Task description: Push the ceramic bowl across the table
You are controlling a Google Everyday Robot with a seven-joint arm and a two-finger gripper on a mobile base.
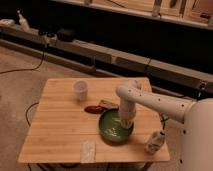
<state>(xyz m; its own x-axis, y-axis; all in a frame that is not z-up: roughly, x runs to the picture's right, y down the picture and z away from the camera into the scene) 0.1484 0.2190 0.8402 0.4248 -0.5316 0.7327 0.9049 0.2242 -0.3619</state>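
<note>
**Bowl Push: Tip and Collision Risk**

You had the gripper (125, 123) lowered inside the ceramic bowl (115, 128), near the table (55, 130) front edge. Pushing high against the rim could have tipped it, or driven it into the reddish item (93, 108) just beside.

Glossy ceramic bowl (114, 129), gripper (125, 123) inside; wooden table (55, 130).

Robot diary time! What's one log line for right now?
hand: down inside ceramic bowl | bowl: near front right of table | white cup: back left, apart | push: underway
</note>
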